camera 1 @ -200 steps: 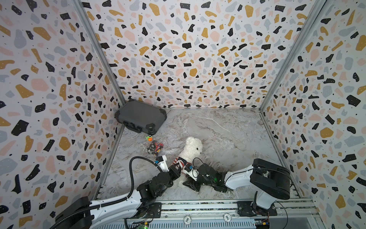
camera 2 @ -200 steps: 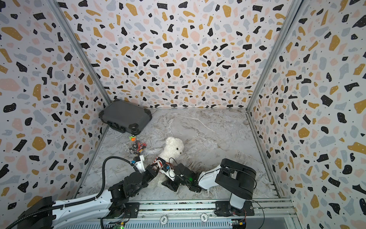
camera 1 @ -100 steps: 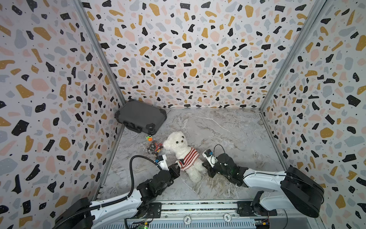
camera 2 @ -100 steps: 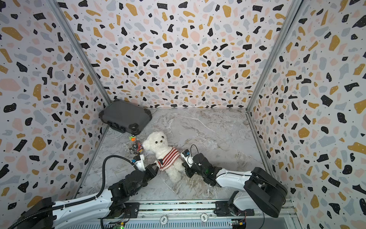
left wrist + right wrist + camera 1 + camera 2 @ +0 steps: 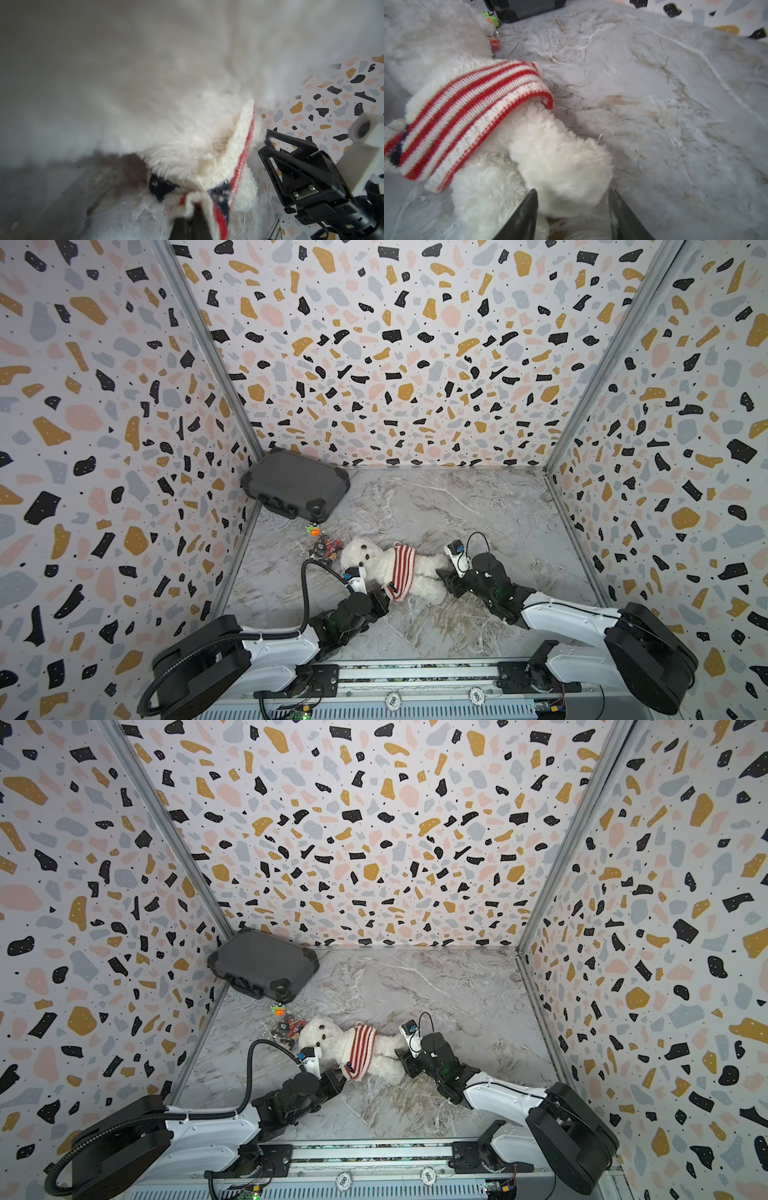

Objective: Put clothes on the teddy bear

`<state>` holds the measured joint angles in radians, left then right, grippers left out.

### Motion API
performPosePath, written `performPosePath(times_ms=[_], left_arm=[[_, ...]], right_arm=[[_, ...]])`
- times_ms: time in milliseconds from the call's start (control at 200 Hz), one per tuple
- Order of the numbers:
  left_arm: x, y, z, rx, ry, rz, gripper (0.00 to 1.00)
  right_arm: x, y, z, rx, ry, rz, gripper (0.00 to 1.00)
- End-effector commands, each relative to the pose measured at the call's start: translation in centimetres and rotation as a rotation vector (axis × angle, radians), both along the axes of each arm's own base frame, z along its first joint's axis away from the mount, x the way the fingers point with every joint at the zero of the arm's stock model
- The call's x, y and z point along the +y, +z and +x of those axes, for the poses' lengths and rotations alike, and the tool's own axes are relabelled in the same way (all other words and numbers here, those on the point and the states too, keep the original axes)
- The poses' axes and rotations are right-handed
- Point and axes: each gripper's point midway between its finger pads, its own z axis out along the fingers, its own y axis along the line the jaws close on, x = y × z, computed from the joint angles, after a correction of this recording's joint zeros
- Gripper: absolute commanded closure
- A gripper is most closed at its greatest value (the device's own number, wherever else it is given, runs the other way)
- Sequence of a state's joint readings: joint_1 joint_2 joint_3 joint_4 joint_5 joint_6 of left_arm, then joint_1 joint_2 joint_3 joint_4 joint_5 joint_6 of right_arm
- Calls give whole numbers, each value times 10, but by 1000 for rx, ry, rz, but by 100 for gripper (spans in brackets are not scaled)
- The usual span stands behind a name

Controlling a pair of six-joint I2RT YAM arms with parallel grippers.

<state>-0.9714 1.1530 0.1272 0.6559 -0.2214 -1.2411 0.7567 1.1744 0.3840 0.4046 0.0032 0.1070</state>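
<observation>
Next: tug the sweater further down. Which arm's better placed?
Probably left: the left gripper is shut on an edge of the sweater; the right gripper is open around a foot of the teddy bear, off the knit.

Legible markings: one numeral, twice over.
Two round white discs, left disc (image 5: 392, 699) and right disc (image 5: 477, 696), on the rail (image 5: 415, 680) along the worktop's front edge, each seem to read "500"; the red piece in the small clutter by the bear's head carries white lettering, too blurred.
</observation>
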Motion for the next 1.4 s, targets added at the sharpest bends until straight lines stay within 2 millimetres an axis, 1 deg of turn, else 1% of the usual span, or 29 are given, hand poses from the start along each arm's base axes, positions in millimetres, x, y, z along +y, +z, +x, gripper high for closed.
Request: performPosePath(times_ms=[0, 60, 110, 335, 496, 676, 776, 906, 991, 1101, 1186, 1397], left_arm=[[-12, 29, 7, -62, -12, -70, 100], [-11, 28, 7, -61, -4, -66, 100], [-10, 28, 7, -62, 0, -70, 100], [-23, 37, 6, -71, -22, -102, 100], [-29, 42, 4, -79, -33, -112, 100], [-32, 47, 3, -86, -47, -115, 100], [-32, 46, 2, -85, -48, -117, 100], [-34, 50, 1, -86, -57, -131, 100], [-32, 49, 0, -84, -57, -123, 100], [-23, 47, 1, -88, -29, -102, 100], [-19, 46, 0, -91, -19, -97, 100], [-18, 42, -2, -89, -28, -89, 100]], right_arm=[[13, 26, -17, -69, 52, -6, 37], [28, 36, -30, -85, 111, 25, 33], [38, 39, -37, -68, 153, 55, 31], [74, 26, -50, -31, 291, 70, 31], [81, 1, -46, 10, 290, 37, 31], [86, 3, -40, -14, 292, 56, 40], [83, 2, -35, -18, 278, 54, 50], [76, 5, -33, -14, 267, 65, 72], [67, 9, -33, -22, 249, 66, 86], [53, 11, -32, -29, 215, 64, 100], [43, 5, -31, -19, 197, 48, 100], [28, -1, -29, 0, 153, 42, 100]])
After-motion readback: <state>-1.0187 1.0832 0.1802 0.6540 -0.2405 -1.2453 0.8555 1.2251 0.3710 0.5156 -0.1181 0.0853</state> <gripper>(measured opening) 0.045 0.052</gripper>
